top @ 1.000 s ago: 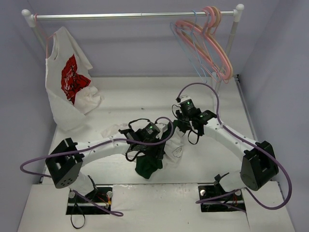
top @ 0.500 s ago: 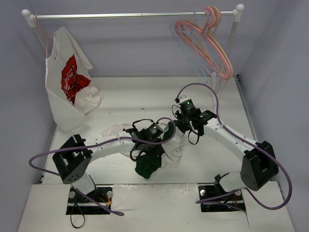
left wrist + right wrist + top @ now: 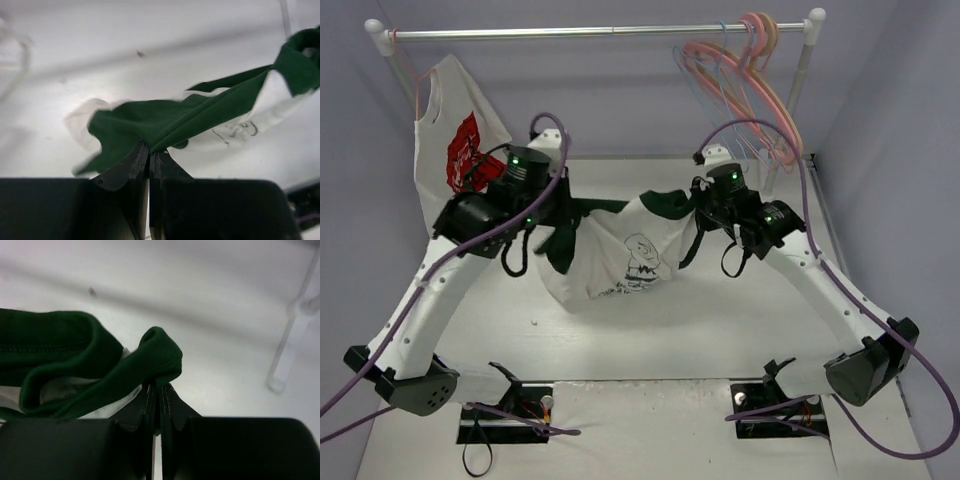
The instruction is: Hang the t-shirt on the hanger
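Note:
The t-shirt hangs stretched between my two grippers above the table, its whitish body with a cartoon print sagging below dark green shoulders. My left gripper is shut on its left shoulder; in the left wrist view the jaws pinch green fabric. My right gripper is shut on the other shoulder; the right wrist view has its jaws clamped on a green ribbed fold. The thin light-blue hanger hangs on the rail at the back right, among pink ones, behind my right arm.
A metal rail spans the back of the table. A white shirt with red print hangs at its left end, close behind my left arm. Thick pink hangers hang at the right end. The rack's right post stands near my right gripper.
Both grippers closed on the crumpled t-shirt at the table, then rose and spread apart. The t-shirt has unfurled and now hangs between them.

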### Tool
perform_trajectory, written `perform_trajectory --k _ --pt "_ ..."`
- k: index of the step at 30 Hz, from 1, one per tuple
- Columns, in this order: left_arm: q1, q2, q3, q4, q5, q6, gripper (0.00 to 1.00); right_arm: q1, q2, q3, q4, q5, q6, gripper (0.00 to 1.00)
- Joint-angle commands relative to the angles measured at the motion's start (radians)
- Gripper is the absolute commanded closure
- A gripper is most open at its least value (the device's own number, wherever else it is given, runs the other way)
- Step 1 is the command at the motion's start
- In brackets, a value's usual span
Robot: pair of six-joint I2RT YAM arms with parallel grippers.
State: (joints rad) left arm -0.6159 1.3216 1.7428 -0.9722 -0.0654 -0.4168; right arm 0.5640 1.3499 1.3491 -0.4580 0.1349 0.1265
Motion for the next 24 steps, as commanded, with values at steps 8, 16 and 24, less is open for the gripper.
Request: perform_trajectory --k 8,16,24 --pt "0.087 -0.01 0.44 -0.123 -0.394 0.246 1.0 -0.003 -0.089 0.422 0.088 0.048 -0.207 1.0" --pt "0.087 -0.068 0.457 0.044 -0.393 0.274 1.0 -0.004 -0.162 0.343 0.375 -0.112 -0.295 0.91" --pt "0.093 -0.177 0.016 0.049 -0.478 0.201 1.0 -0.003 -0.15 0.079 0.226 -0.096 -0.208 0.86"
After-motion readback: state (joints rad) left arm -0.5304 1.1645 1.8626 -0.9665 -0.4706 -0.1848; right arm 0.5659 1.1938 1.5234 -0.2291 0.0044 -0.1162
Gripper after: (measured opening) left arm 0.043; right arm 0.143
